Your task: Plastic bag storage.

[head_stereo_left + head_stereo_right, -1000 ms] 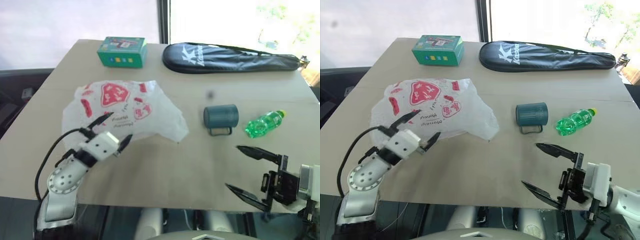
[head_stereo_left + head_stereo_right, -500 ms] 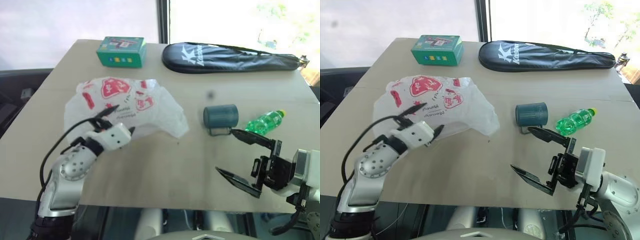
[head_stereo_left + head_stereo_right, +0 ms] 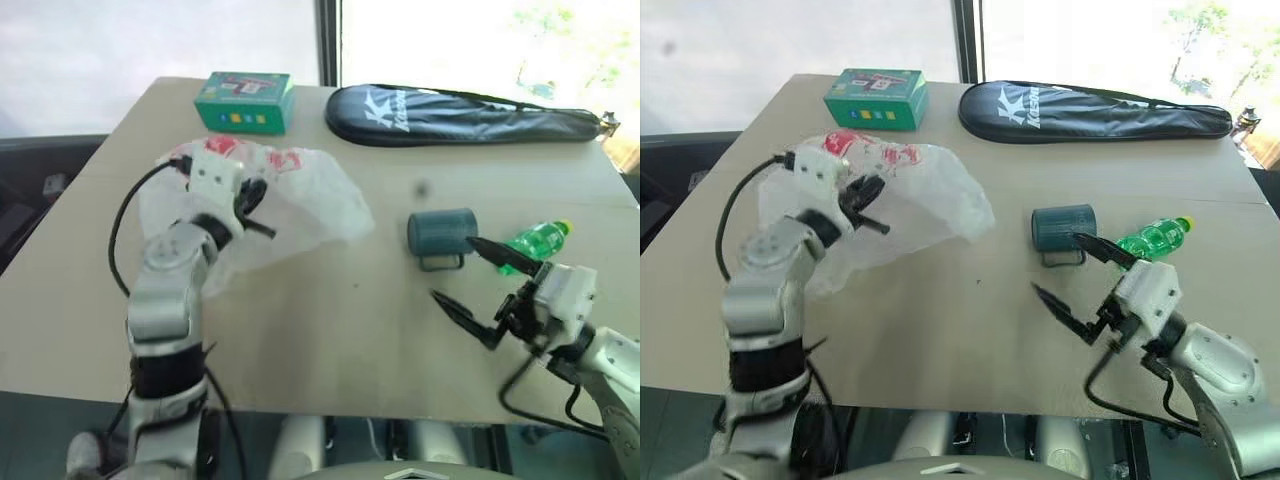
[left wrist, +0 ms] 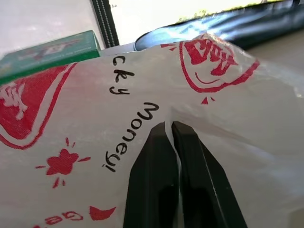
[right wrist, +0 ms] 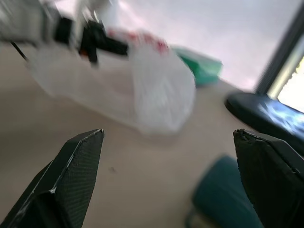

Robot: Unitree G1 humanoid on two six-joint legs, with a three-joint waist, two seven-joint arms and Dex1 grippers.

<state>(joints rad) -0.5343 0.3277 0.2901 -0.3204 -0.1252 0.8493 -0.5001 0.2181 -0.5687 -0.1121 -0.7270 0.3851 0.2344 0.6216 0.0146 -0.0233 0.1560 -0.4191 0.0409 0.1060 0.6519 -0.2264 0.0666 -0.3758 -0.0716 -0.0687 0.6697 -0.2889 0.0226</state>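
Left pincer clamped on plastic bag; right pincer spread apart.

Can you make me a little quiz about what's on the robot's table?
1. True or false: the left tool is shut on the plastic bag.
2. What lies nearest the open right tool? A) the green box B) the teal cup C) the black racket cover
3. Fill in: the green bottle lies on its ____.

Key: 1 true; 2 B; 3 side.
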